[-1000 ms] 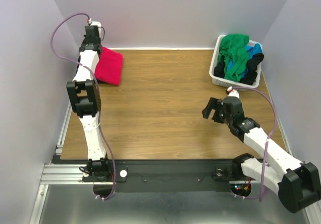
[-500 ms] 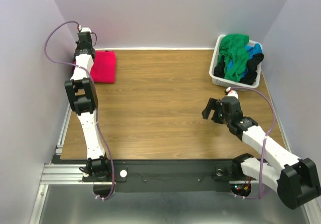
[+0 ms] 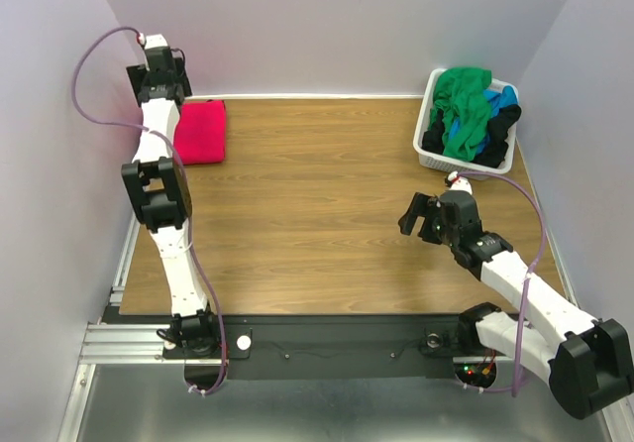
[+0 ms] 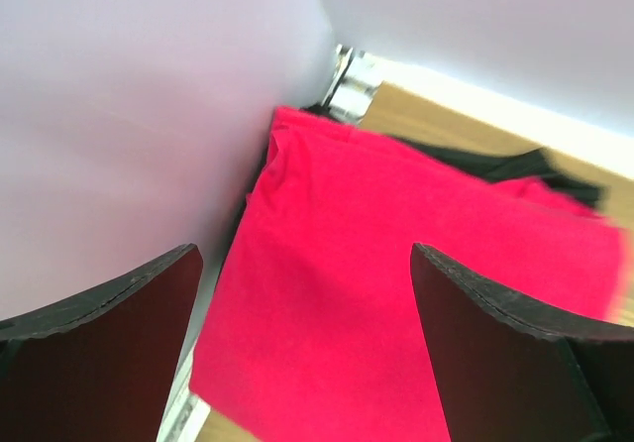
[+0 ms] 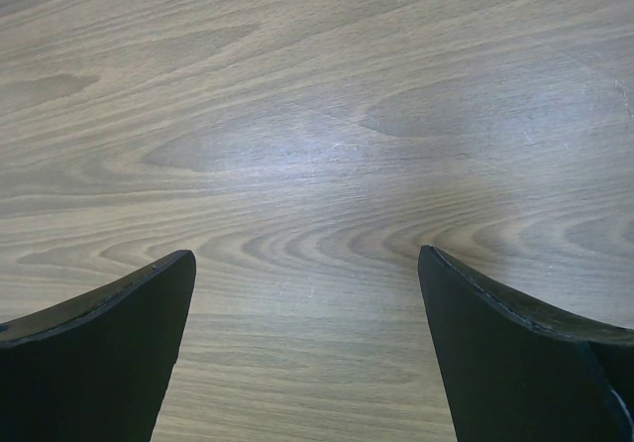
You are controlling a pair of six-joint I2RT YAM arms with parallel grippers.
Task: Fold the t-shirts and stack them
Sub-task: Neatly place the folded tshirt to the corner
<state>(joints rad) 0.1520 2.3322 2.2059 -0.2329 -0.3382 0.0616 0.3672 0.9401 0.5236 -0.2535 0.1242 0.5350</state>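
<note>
Progress partial, I'd say: red shirt (image 3: 200, 132) lies folded on a black one (image 4: 475, 163) beneath the wide, empty left gripper (image 4: 302, 264); heaped shirts (image 3: 466, 115) sit unfolded in the basket (image 3: 432, 161) beyond the right gripper (image 5: 307, 264), equally wide, empty.

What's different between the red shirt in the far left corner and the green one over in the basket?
The red shirt is folded into a flat rectangle; the green shirt is crumpled in a loose heap. The red shirt lies at the far left corner of the table; the green shirt sits in the white basket at the far right, on top of a blue shirt and black shirts. Both are plain, single-coloured cloth.
</note>
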